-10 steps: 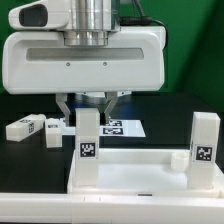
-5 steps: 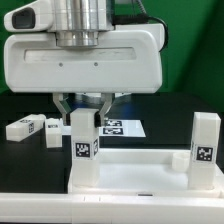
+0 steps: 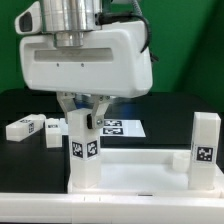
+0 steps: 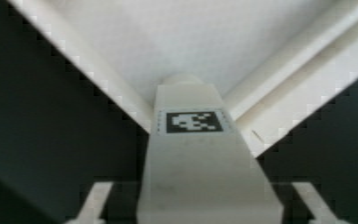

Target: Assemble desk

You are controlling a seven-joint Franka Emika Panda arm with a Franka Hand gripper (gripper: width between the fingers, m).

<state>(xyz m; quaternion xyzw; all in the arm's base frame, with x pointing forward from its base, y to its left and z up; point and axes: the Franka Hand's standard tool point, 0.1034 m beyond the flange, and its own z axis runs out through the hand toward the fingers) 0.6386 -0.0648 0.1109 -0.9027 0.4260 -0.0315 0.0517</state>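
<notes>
**Leg at risk of seating crooked**

Clamped on the held leg (image 3: 83, 150) near its top: gripper (image 3: 83, 120), jaws against both sides. Stands upright on the tabletop (image 3: 140, 190), at the corner toward the exterior view's left. Could bind or seat askew if turned off-axis; could slip through the jaws under too light a squeeze; could topple if let go unseated. No true container: only the rimmed tabletop, carrying this leg and a second leg (image 3: 205, 150). Outside it, on the table (image 3: 25, 165), loose legs (image 3: 22, 128).
</notes>
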